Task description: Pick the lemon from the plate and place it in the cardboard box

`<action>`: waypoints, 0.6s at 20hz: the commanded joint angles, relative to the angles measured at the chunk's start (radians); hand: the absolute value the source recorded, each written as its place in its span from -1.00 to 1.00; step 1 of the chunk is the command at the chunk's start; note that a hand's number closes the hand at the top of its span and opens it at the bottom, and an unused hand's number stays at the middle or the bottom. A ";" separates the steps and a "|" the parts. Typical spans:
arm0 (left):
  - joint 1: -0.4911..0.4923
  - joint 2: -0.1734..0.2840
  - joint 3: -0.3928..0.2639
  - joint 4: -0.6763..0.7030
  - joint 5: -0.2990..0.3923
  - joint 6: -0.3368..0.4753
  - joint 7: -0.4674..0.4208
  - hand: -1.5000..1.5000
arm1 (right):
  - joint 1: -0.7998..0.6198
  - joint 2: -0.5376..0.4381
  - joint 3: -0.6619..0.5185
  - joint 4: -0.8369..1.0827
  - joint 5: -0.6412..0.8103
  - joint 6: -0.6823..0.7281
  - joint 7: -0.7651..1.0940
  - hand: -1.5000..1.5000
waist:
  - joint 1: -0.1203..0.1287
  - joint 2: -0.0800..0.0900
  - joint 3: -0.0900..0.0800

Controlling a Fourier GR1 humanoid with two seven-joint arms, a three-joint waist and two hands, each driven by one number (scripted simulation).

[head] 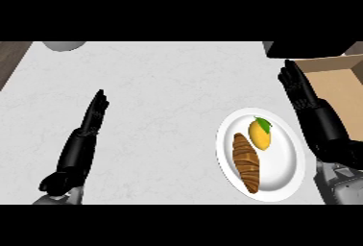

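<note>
The lemon (261, 134), yellow with a green leaf at its top end, lies on the white plate (284, 163) toward the right of the pale counter (170, 86). Just beside it on the same plate lies a brown croissant (247, 163), set lengthwise. The cardboard box (340, 81) sits at the right edge, behind the plate, its flap open. The right robot hand (297, 86) stretches forward between plate and box, fingers straight and held together, holding nothing. The left robot hand (94, 110) lies well apart on the left, fingers likewise straight and empty. A grey round thing (64, 45), perhaps a bowl, shows at the far edge.
</note>
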 commanded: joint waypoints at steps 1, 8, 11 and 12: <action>-0.036 0.037 0.066 0.023 0.003 -0.057 0.003 0.00 | -0.023 -0.038 -0.069 -0.034 -0.014 0.048 0.030 -1.00 | -0.009 -0.007 0.012; -0.116 0.184 0.078 0.072 0.049 -0.233 0.036 0.00 | -0.064 -0.408 -0.296 0.052 0.022 0.199 0.050 -1.00 | -0.038 -0.001 0.013; -0.113 0.211 0.109 0.098 0.075 -0.305 0.005 0.00 | 0.053 -0.399 -0.386 0.132 -0.038 0.312 -0.192 -1.00 | -0.023 -0.004 0.014; -0.119 0.183 0.087 0.102 0.056 -0.293 -0.015 0.00 | 0.013 -0.367 -0.325 0.225 0.066 0.290 -0.295 -1.00 | -0.005 0.001 0.014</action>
